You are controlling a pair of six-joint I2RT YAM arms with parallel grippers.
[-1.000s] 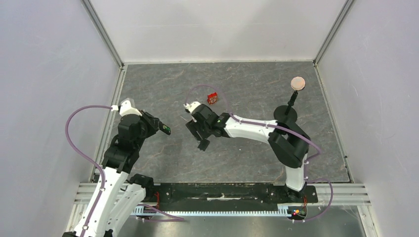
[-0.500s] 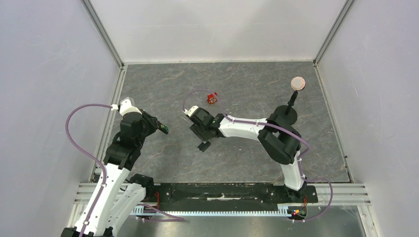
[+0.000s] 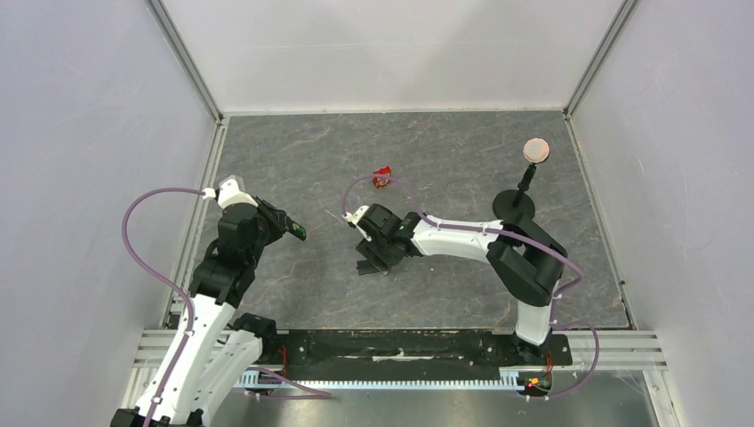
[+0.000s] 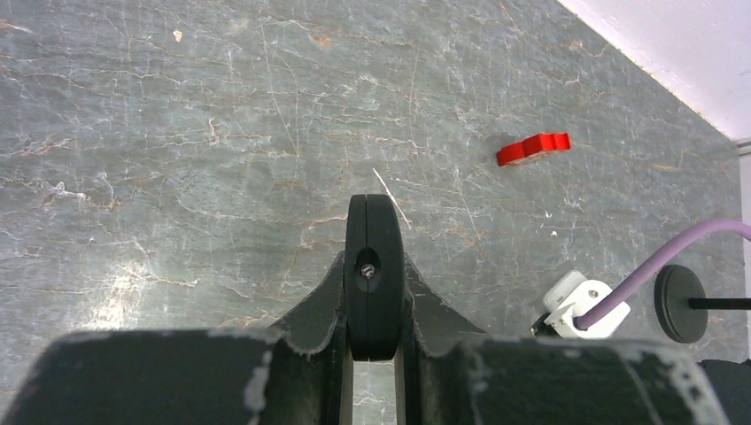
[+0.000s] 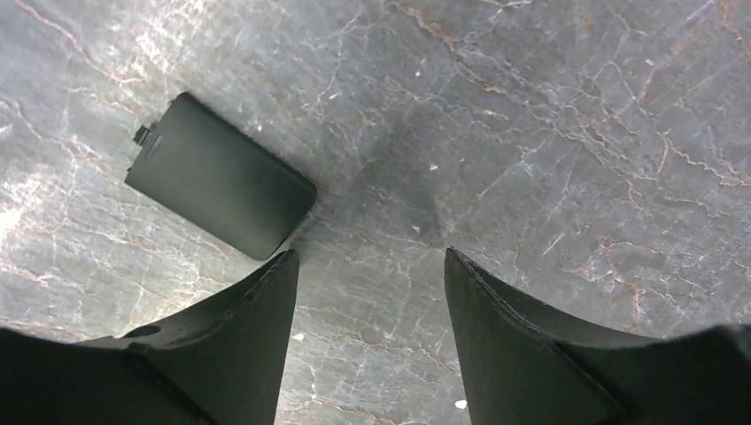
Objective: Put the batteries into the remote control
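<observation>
My left gripper point(image 3: 286, 228) is shut on the remote control point(image 3: 297, 234), held above the table at the left. In the left wrist view the remote point(image 4: 373, 243) shows end-on as a slim black oval between the fingers point(image 4: 373, 270). A small green spot shows at the remote's end in the top view; I cannot tell whether it is a battery. The dark battery is out of view. My right gripper point(image 3: 372, 260) is open and empty, low over the table's middle point(image 5: 370, 257). A flat black cover plate point(image 5: 220, 177) lies on the table just beyond its left finger.
A small red-and-white box point(image 3: 381, 177) lies at the back middle, also in the left wrist view point(image 4: 532, 148). A black round-based stand point(image 3: 518, 203) with a tan disc point(image 3: 536, 149) stands at the back right. Grey walls enclose the table.
My right gripper has swung round and moved toward the near side, now low over the table by the black cover plate. The left gripper with the remote has barely moved.
</observation>
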